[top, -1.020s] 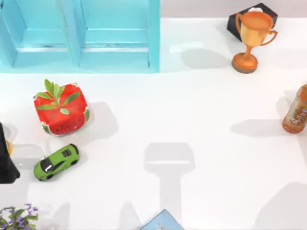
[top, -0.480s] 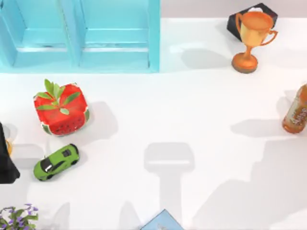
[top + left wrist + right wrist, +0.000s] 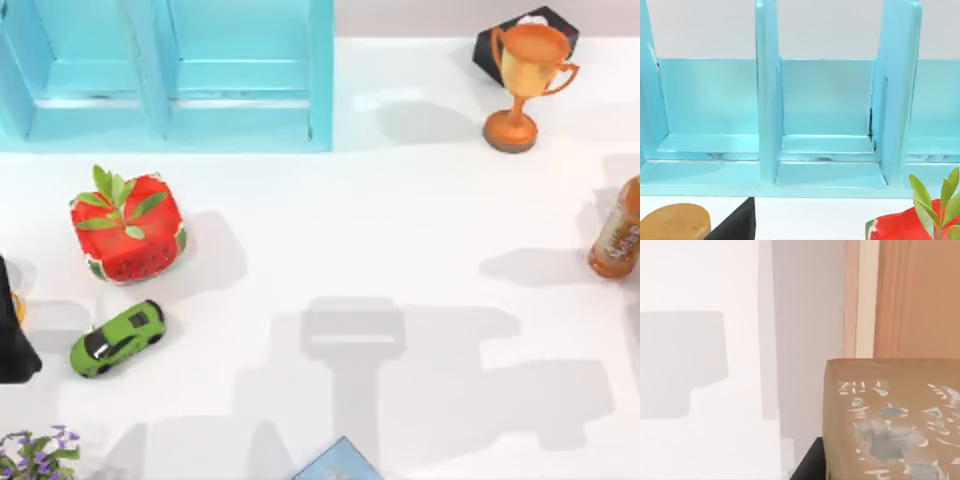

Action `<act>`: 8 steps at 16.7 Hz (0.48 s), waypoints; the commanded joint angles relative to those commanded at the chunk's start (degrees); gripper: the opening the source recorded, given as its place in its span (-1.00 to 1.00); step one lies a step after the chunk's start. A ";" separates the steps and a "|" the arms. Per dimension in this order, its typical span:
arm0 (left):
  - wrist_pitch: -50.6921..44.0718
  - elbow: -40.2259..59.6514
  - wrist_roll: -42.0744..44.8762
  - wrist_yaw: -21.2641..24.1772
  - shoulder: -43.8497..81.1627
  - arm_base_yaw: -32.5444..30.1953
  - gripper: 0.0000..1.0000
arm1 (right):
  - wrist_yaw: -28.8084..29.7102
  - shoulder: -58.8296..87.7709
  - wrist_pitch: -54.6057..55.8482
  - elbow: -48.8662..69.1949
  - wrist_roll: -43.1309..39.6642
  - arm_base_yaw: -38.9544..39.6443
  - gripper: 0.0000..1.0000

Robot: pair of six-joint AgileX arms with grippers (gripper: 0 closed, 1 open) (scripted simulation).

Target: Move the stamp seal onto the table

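The stamp seal [image 3: 890, 420] is a tan-brown block with worn grey marks, hanging close to the right wrist camera and high above the white table [image 3: 700, 290]. One dark finger [image 3: 807, 466] of my right gripper shows against its side, so the gripper is shut on it. The block's square shadow [image 3: 682, 360] falls on the table below. In the top view the table [image 3: 400, 220] carries a large arm-shaped shadow [image 3: 540, 390] at its front right. The left wrist view faces the turquoise shelf unit [image 3: 825, 100].
The turquoise shelf [image 3: 170, 80] spans the back left. An orange trophy [image 3: 522, 80] stands back right, with an orange bottle [image 3: 615, 235] at the right edge. A watermelon-like box [image 3: 128, 228], a green toy car [image 3: 115, 338] and a black object [image 3: 12, 345] sit left.
The broad arm shadow at the table's front right has spread leftward and toward the middle. None of the objects on the table has moved.
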 joint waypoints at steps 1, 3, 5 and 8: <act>0.00 0.00 0.00 0.00 0.00 0.00 1.00 | -0.15 -0.36 -1.85 0.82 1.19 1.52 -1.00; 0.00 0.00 0.00 0.00 0.00 0.00 1.00 | -0.38 -0.71 -4.16 1.78 2.61 3.44 -1.00; 0.00 0.00 0.00 0.00 0.00 0.00 1.00 | -0.41 -0.74 -4.44 1.90 2.78 3.68 -1.00; 0.00 0.00 0.00 0.00 0.00 0.00 1.00 | -0.46 -0.35 -4.30 1.84 2.95 3.57 -1.00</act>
